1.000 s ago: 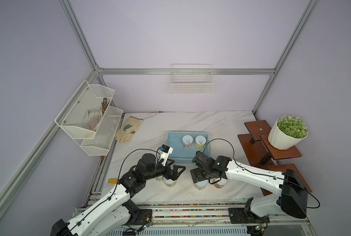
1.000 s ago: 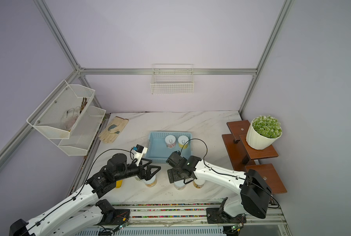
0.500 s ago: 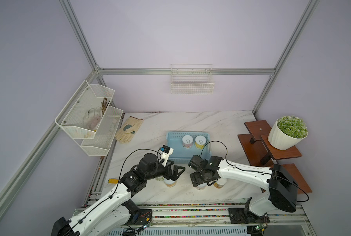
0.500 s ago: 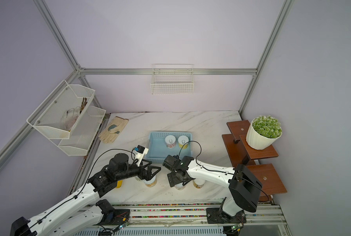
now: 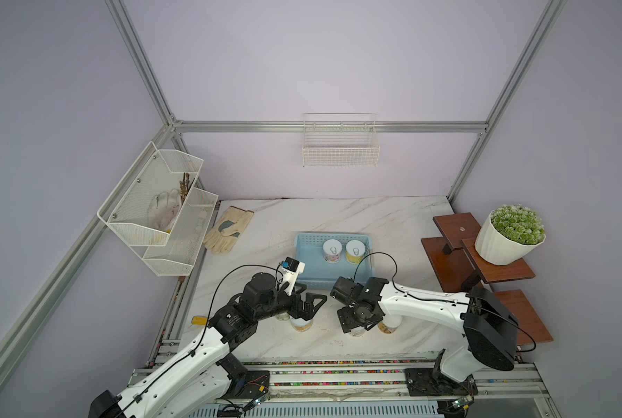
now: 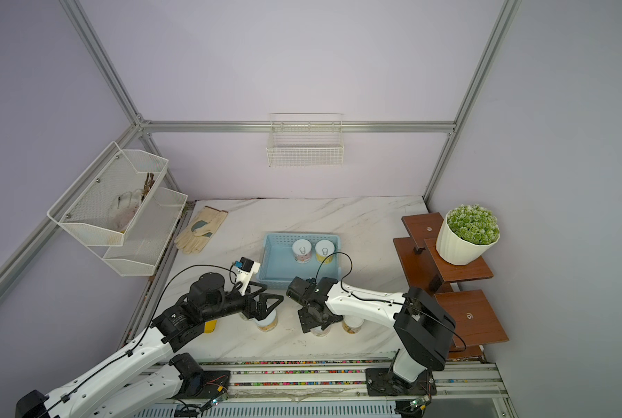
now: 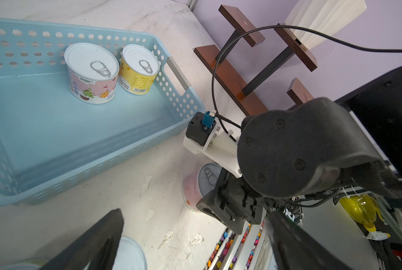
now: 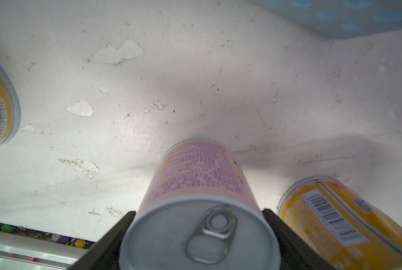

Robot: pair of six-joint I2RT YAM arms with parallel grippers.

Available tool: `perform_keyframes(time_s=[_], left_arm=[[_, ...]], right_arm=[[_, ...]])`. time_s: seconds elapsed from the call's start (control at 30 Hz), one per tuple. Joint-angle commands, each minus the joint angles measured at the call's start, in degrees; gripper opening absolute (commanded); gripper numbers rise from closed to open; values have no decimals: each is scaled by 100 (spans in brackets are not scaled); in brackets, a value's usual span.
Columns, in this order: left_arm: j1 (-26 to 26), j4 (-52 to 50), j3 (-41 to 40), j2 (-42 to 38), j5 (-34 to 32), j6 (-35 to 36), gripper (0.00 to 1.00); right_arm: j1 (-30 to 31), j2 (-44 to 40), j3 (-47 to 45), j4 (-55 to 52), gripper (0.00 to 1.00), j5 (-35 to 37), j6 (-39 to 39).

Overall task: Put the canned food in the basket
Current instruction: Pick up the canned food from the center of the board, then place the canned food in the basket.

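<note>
The light blue basket [image 5: 309, 267] [image 6: 280, 264] [image 7: 66, 121] holds two upright cans [image 5: 332, 249] [image 5: 354, 250] [image 7: 91, 70] [image 7: 140, 67] in its far right corner. More canned food stands near the table's front edge. My right gripper [image 5: 356, 320] [image 8: 198, 211] reaches down over a pink can [image 8: 200, 177] [image 7: 195, 184], one finger against each side; the can stands on the table. A yellow can [image 5: 389, 325] [image 8: 330, 215] is just right of it. My left gripper [image 5: 311, 302] [image 7: 194, 217] is open above another can [image 5: 302, 323], with a further can [image 5: 283, 316] mostly hidden behind it.
A work glove [image 5: 228, 231] lies at the back left beside a white mesh rack [image 5: 157, 210]. Wooden steps [image 5: 457, 253] with a potted plant [image 5: 508, 239] stand on the right. A wire basket [image 5: 340, 144] hangs on the back wall. A rail runs along the front edge.
The right gripper has moved down over the pink can, and its jaws have closed in on the can's sides. The left arm has barely moved.
</note>
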Motion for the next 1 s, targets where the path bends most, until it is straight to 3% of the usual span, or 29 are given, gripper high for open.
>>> perform_keyframes(time_s=[0.0,0.23,0.4,0.5,0.67,0.83,0.97], left_arm=[[-23,43,52,-80,-46,46,100],[-23,99,31,-58,-42,28,100],[-25,106,10,-106,-170,13,100],[-23,83,-44,-228,-396,-52,100],[-23,-40,-143,-521,-861,-210,100],[-17,-220,-188,-739,-1256,-303,100],[8,-295,-217,-760,-1386,-340,100]], right_arm=[[35,49,10,-48,80,-14,107],[36,-160,64,-166,68,-25,112],[11,-613,277,-325,45,158,14],[-39,-731,614,-560,38,331,-92],[-197,-659,1223,-819,22,384,-352],[-426,-471,1813,-837,0,401,-517],[-634,-45,2431,-838,0,566,-591]])
